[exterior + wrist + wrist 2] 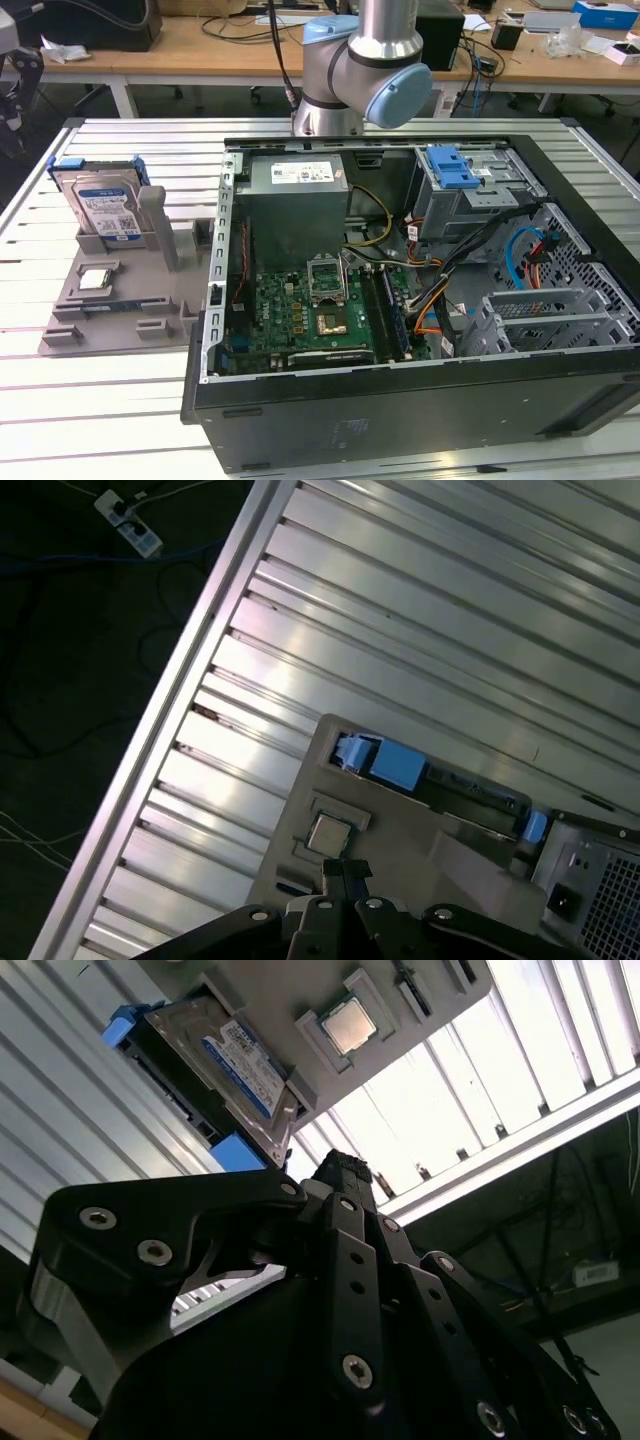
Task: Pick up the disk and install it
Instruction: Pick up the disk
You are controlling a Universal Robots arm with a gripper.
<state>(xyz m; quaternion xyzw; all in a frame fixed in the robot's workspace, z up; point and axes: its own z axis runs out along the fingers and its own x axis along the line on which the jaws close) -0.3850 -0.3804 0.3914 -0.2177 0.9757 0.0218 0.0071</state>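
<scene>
Exterior view: a slatted metal surface [100,420] carries an open computer case [400,425] toward the exterior view's right edge, and the arm [365,70] rises behind the case. A grey holder [120,305] lies near the surface's edge at the exterior view's left. The disk [105,212] stands on edge in a slot at the holder's far corner, and a chip [95,280] lies flat nearer. In the first wrist view the fingers [335,878] are closed on nothing

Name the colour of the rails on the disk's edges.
Blue rails on the disk; clearest in the second wrist view.
</scene>
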